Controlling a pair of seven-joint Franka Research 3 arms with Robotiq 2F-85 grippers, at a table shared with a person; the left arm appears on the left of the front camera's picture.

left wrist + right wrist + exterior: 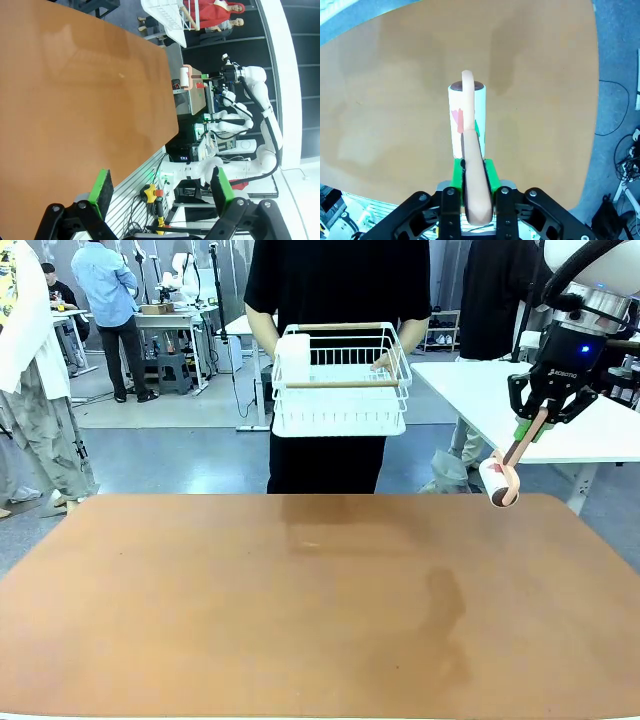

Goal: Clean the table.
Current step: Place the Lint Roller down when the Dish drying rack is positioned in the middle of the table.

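I am holding a lint roller (503, 476) in my right gripper (540, 426), whose green pads (488, 172) are pinching the peach-coloured handle between them; the handle is running down and away from the fingers, and the white roll at its end is hanging in the air above the far right corner of the tabletop (300, 610), apart from the surface; a reddish mark is showing on the roll's paper in the right wrist view. The tabletop, reddish-brown and matte with rounded corners, is spreading wide across the front view from the near edge to the far one; a darker, faintly mottled patch (440, 620) is lying on its right half, though I cannot say whether that is a stain or a shadow. My left gripper (162, 192) is standing with its fingers spread wide and nothing between them, hovering over one edge of the tabletop, with cables and equipment showing beyond that edge. At the far edge a person in black is standing and holding a white wire basket (340, 380) with wooden handles at chest height, clear of the tabletop; one hand (385, 362) is gripping the basket's right side; a smaller white-topped table (520, 405) is standing behind my right arm.
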